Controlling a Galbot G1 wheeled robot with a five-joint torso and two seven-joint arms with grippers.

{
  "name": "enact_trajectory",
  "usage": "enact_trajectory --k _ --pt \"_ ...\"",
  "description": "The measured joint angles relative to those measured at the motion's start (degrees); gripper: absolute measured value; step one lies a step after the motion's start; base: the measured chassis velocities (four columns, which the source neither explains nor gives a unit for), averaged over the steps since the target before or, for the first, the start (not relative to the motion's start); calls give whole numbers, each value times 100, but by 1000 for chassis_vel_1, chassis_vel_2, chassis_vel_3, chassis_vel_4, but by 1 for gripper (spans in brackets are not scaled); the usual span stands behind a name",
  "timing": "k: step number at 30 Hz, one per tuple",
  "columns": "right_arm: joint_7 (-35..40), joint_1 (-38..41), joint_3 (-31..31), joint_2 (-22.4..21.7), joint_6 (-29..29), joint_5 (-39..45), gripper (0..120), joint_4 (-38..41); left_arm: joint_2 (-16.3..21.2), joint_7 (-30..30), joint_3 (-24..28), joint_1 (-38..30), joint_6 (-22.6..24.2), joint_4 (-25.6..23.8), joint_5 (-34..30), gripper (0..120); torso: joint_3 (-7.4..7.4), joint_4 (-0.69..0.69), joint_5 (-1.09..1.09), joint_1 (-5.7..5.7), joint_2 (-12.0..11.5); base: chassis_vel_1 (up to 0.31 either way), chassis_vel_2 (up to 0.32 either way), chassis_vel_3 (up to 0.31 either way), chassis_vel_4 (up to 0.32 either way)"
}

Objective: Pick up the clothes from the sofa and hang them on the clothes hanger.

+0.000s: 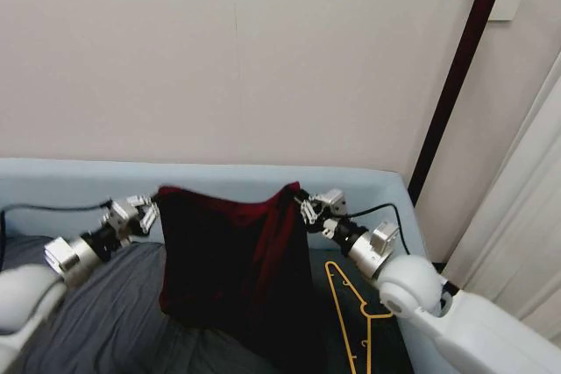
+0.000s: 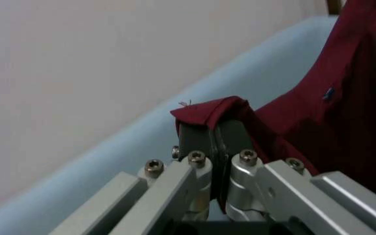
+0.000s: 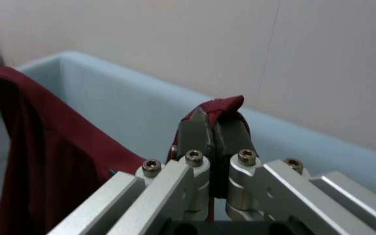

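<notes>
A dark red garment [image 1: 237,260] hangs stretched between my two grippers in front of the pale blue sofa back [image 1: 79,181]. My left gripper [image 1: 151,212] is shut on the garment's left upper corner; the left wrist view shows the cloth [image 2: 344,98] pinched in my left gripper [image 2: 213,133]. My right gripper [image 1: 303,208] is shut on the right upper corner, and the right wrist view has the cloth [image 3: 37,147] folded over my right gripper [image 3: 214,128]. A yellow clothes hanger [image 1: 355,313] lies on the seat below my right arm.
The grey seat cushion [image 1: 105,313] spreads under the garment. A dark wooden post [image 1: 456,76] stands at the right, beside a white curtain [image 1: 517,216]. A plain wall rises behind the sofa.
</notes>
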Motion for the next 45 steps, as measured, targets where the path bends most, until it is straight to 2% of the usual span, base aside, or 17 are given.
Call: enact_trajectory --k 2,5,6,8,10,16,17,19,20,25,27,31,33,35,37,41,45 --pt "0 -11 -5 8 -1 -15 0 -16 -14 -3 4 16 -4 18 9 0 0 0 0 0 0 0 0 0 0" --pt "-125 -520 -158 352 48 -608 0 -593 -617 -780 271 400 -177 433 311 0 0 -5 2 0 0 0 0 0 0" --pt "-125 -520 -158 352 48 -608 0 -593 -617 -780 271 400 -177 433 311 0 0 -5 2 0 0 0 0 0 0" --pt "-131 -716 -193 489 77 -722 0 -684 -832 -1101 300 380 -313 469 839 0 0 -7 2 0 0 0 0 0 0" --pt "-93 -805 -196 553 85 -782 0 -699 -889 -1153 262 360 -347 360 1130 0 0 -6 2 0 0 0 0 0 0" --pt "13 -896 -175 600 82 -744 3 -688 -886 -1102 207 373 -363 179 1209 0 0 -5 3 0 0 0 0 0 0" --pt "77 -946 -153 607 64 -701 7 -666 -873 -1064 191 387 -380 105 1231 0 0 -5 3 0 0 0 0 0 0" --pt "785 -1221 -86 569 -294 -577 20 -634 -798 -933 118 436 -505 -152 1369 0 -1 -5 3 0 0 0 0 0 0" --pt "785 -1221 -86 569 -294 -577 20 -634 -798 -933 118 436 -505 -152 1369 0 -1 -5 3 0 0 0 0 0 0" --pt "1989 -1693 201 497 -1220 247 42 -761 -756 -791 144 480 -514 -391 1441 0 -1 -6 3 0 0 0 0 0 0" --pt "2015 -1748 241 497 -1264 299 45 -827 -756 -780 171 476 -514 -388 1448 0 0 -5 3 0 0 0 0 0 0" --pt "1873 -1977 450 559 -1235 211 64 -1289 -801 -760 382 399 -520 -192 1465 0 0 -5 2 0 0 0 0 0 0" --pt "1849 -2007 495 571 -1227 172 67 -1364 -816 -757 432 371 -521 -146 1474 0 0 -5 2 0 0 0 0 0 0" --pt "1888 -2046 603 585 -1365 22 77 -1517 -819 -745 530 298 -523 -74 1480 0 0 -5 2 0 0 0 0 0 0" --pt "1937 -2050 629 591 -1459 -14 80 -1553 -810 -739 555 270 -523 -62 1480 0 0 -5 1 0 0 0 0 0 0" --pt "2161 -2056 874 706 -2112 51 97 -1890 -750 -721 649 89 -523 9 1463 0 0 -4 3 0 0 0 0 0 0" --pt "2027 -2115 1123 747 -2636 229 100 -2078 -726 -721 694 2 -537 73 1453 0 0 -5 2 0 0 0 0 0 0"
